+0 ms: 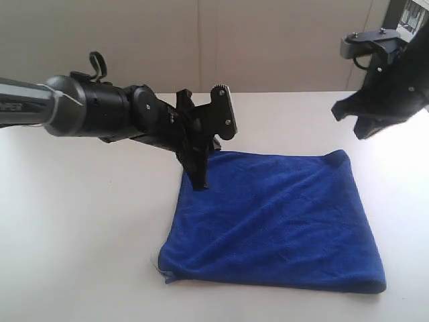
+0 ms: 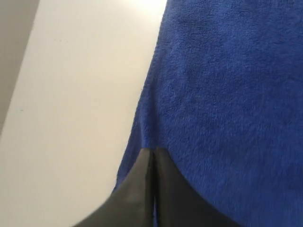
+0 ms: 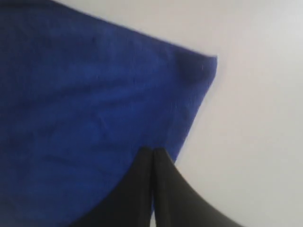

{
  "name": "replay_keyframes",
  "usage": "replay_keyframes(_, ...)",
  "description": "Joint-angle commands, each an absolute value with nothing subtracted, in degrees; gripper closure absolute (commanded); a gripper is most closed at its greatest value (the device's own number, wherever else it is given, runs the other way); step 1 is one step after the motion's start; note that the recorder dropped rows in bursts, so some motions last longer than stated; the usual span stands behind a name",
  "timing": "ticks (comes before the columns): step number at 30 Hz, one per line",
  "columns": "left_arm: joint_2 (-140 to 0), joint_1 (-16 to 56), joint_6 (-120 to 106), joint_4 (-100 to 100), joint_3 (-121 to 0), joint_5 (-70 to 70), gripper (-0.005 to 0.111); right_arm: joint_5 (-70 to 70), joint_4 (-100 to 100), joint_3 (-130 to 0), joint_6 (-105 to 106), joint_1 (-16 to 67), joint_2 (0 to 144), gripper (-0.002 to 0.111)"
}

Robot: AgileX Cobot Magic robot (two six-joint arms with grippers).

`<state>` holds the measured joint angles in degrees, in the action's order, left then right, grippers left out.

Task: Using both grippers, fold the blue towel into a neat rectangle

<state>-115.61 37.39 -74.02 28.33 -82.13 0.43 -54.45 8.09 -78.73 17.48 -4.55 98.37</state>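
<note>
The left arm [image 1: 40,107], a grey tube ending in a black jointed wrist, reaches in level from the left side of the exterior view. Its black flat-jawed left gripper [image 1: 199,180] [image 2: 152,156] tilts steeply downward, jaws pressed together with only a thin seam between them. The black right gripper [image 1: 358,121] [image 3: 152,153] hangs raised at the upper right, jaws likewise closed flat against each other.

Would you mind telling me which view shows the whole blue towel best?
The exterior view: the towel lies flat, almost wholly visible. The left wrist view shows only one edge; the right, one corner.
</note>
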Motion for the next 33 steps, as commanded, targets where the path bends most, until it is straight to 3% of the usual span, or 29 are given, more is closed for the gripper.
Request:
replay_keyframes(1,-120.91,37.19,-68.28,29.6,-90.36,6.68,0.107,-48.81,4.48,-65.74,11.29,-1.78,89.5,0.108)
replay_keyframes(12,-128.89,32.25,-54.47,25.26,-107.35,25.74,0.107,-36.93,0.0,-48.95,2.89,0.92,89.38,0.108)
replay_keyframes(33,-135.05,32.11,-50.27,18.79,-108.11,20.52,0.107,-26.57,3.15,-41.87,2.78,1.14,91.58,0.108)
